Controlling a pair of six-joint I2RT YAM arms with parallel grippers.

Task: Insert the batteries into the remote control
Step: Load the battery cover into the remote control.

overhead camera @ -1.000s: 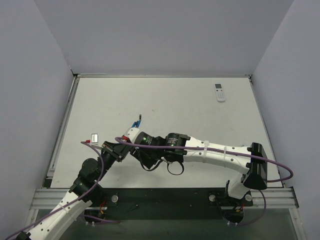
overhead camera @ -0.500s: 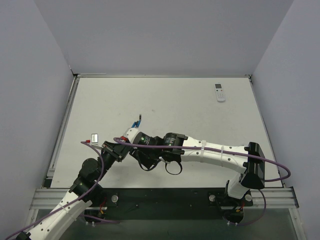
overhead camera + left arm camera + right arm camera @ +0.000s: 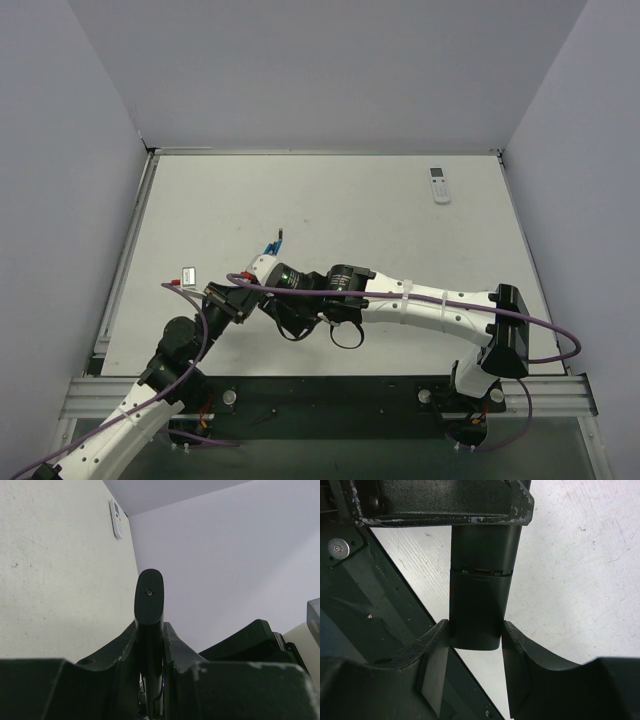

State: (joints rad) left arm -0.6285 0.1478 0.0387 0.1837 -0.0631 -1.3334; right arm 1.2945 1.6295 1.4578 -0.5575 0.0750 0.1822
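**Operator:** Going left to right, what is each claw doing?

**Technician:** The left claw (image 3: 150,632) is clamping down on the remote control (image 3: 149,597). It is gripping the remote edge-on and holding it up over the near left part of the desk (image 3: 350,220). The right claw (image 3: 476,631) is standing partly open around the remote's other end. Its fingers (image 3: 437,650) appear to be pressing both sides of the remote, just past a seam (image 3: 480,572) that runs across the body.

**Operator:** Where are the batteries lying?

**Technician:** The batteries (image 3: 273,243) are resting on the desk just beyond the two claws, left of the middle. One is bright blue and one is dark, and they are lying close together. Neither claw is carrying one. A white remote (image 3: 438,185) is lying near the far right corner and is playing no part here.

**Operator:** How should this step be carried out?

**Technician:** The step in hand is probably the opening of the battery cover.
- **Left claw:** It should be holding the body rigid.
- **Right claw:** It should be drawing the end piece straight along the remote's length, away from the left claw, without twisting.
- **Finger placement:** The right fingers should be bearing only on the piece past the seam. If they are straddling the seam, they are likely to be pinning the cover shut.
- **Slippage:** The edge-on hold may be letting the remote slide, so the pull should be slow.
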